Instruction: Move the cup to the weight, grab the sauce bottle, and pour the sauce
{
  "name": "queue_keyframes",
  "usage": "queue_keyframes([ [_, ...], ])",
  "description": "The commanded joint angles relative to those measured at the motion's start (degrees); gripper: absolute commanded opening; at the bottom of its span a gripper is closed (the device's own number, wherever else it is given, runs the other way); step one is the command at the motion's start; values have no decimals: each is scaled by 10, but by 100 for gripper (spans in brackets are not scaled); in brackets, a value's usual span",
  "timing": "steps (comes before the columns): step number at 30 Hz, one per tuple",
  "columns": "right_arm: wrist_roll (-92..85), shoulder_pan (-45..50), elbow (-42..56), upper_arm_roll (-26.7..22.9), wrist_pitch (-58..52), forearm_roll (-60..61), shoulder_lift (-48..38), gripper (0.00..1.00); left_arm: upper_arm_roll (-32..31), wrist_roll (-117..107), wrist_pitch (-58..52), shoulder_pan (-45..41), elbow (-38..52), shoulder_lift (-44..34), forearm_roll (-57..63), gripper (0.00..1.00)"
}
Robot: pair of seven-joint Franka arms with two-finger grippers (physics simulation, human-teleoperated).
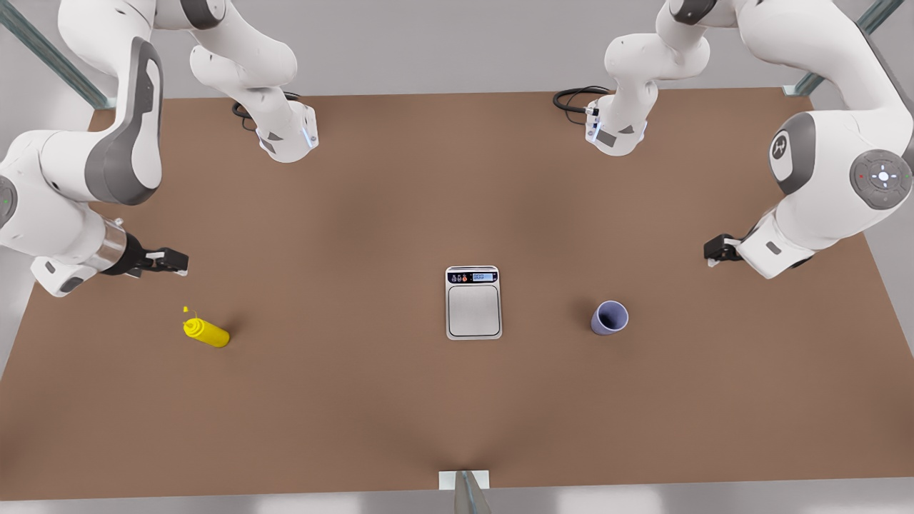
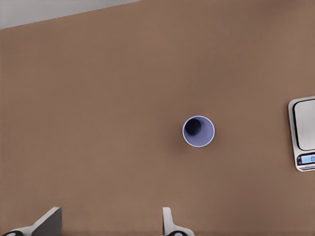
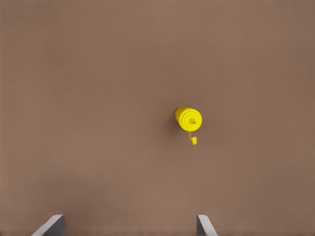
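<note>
Count on the desk point(image 1: 357, 400): one cup point(image 1: 609, 318), one weight point(image 1: 473, 303), one sauce bottle point(image 1: 206, 332); two arms, each with one claw.

The weight lies flat near the desk's middle, its display strip toward the far edge. The cup stands upright, mouth up, toward the front view's right of the weight and clear of it. The sauce bottle stands toward the front view's left, well apart from the weight.

Left claw point(image 1: 716, 251): on the front view's right, held above the desk, fingers point(image 2: 49, 222) spread wide and holding nothing. The cup point(image 2: 198, 131) sits ahead of it, untouched, with the weight's edge point(image 2: 301, 132) beyond.

Right claw point(image 1: 171, 261): on the front view's left, above the desk, fingers point(image 3: 51, 225) wide apart and empty. The sauce bottle point(image 3: 188, 119) is near it, untouched, nozzle toward the wrist camera.
</note>
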Motion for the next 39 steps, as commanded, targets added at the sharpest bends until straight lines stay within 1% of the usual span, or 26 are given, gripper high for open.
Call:
queue_keyframes([
  [1, 0, 1, 0, 1, 2, 0, 0, 100, 0, 0, 0, 1, 0, 0, 0, 100],
  [3, -3, 2, -2, 1, 3, 1, 2, 100, 0, 0, 0, 1, -2, 4, -1, 100],
  [5, -113, 2, 0, -3, -2, 28, 8, 100, -1, -4, 6, 0, -5, 10, -8, 100],
  [6, -126, -1, 18, -2, -12, 30, 21, 100, -1, -11, 14, -3, -6, 26, -9, 100],
  [7, -204, -1, 19, -2, -6, 16, 26, 100, -2, -25, 37, -3, -10, 47, -29, 100],
  [8, -273, -16, 18, -3, -5, 18, 28, 100, -2, -25, 81, -5, -45, 47, -34, 100],
  [9, -286, -19, 18, -3, -5, 12, 27, 100, -8, -25, 134, -7, -87, 49, -34, 100],
  [11, -381, -50, 4, -2, 8, 42, 25, 100, -8, -25, 214, -27, -147, 67, -35, 100],
  [13, -504, -63, -1, -3, 24, 50, 27, 100, -9, -25, 271, -27, -176, 94, -35, 100],
  [14, -550, -69, -7, -3, 52, 49, 28, 100, -9, -25, 304, -27, -200, 96, -35, 100],
  [15, -595, -90, -24, -3, 59, 74, 29, 100, -9, -25, 331, -27, -218, 97, -35, 100],
  [17, -684, -133, -44, -3, 63, 148, 47, 100, -9, -25, 352, -27, -219, 112, -35, 100],
  [18, -736, -146, -47, -3, 72, 154, 49, 100, -9, -25, 359, -35, -221, 121, -35, 100],
  [19, -802, -167, -57, -3, 71, 192, 50, 100, -9, -25, 361, -40, -223, 128, -35, 100],
  [21, -947, -206, -66, -2, 65, 305, 92, 100, -9, -25, 361, -44, -223, 147, -35, 100],
  [23, -1064, -234, -62, -2, 64, 370, 138, 100, -9, -22, 361, -44, -223, 158, -35, 100],
  [25, -1121, -266, -44, -1, 28, 386, 197, 100, -9, -20, 367, -44, -222, 172, -35, 100],
  [28, -1195, -296, -31, -2, 28, 386, 254, 100, -9, -20, 377, -44, -221, 197, -36, 100],
  [29, -1221, -303, -24, -2, 28, 387, 277, 100, -9, -21, 381, -44, -221, 201, -42, 89],
  [30, -1269, -310, 4, -2, 28, 413, 318, 100, -9, -21, 381, -44, -219, 207, -60, 54],
  [31, -1288, -317, 25, -1, 27, 422, 344, 100, -9, -21, 381, -44, -219, 211, -61, 42],
  [32, -1296, -331, 32, 3, 26, 429, 371, 100, -9, -23, 381, -44, -216, 214, -65, 27],
  [33, -1329, -331, 46, 3, 19, 443, 388, 100, -9, -24, 381, -44, -216, 214, -65, 21],
  [36, -1367, -324, 45, 4, 4, 441, 402, 100, -9, -24, 374, -44, -216, 215, -98, 21],
  [39, -1385, -324, 47, 6, 11, 452, 432, 100, -9, -22, 374, -44, -216, 215, -98, 21],
])
